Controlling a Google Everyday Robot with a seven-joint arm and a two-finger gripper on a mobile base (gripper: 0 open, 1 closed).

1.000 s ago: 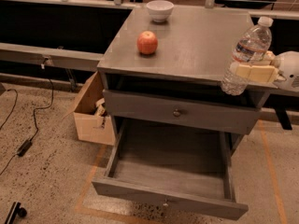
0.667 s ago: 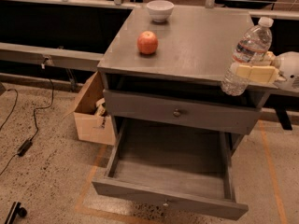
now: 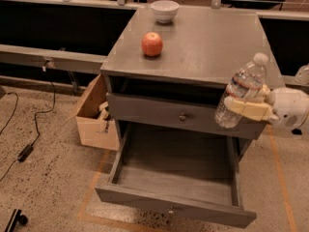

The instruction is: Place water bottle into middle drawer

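- Fingers of pale cream are closed around the middle of the water bottle, one lying across its near side; they reach in from the right, off the desk's front right corner.
- Water bottle is held clear of the desk, tilted, with its white cap up and to the right and its base down and to the left. Its base shows against the right end of the closed upper drawer.
- Middle drawer is pulled well out below the front edge, interior bare. The bottle hangs above its right side, not inside it.
- Apple stands on the desk top, toward the left edge and well apart from the bottle.
- White bowl sits near the back edge, behind the apple.
- Open cardboard box rests on the floor against the desk's left side.
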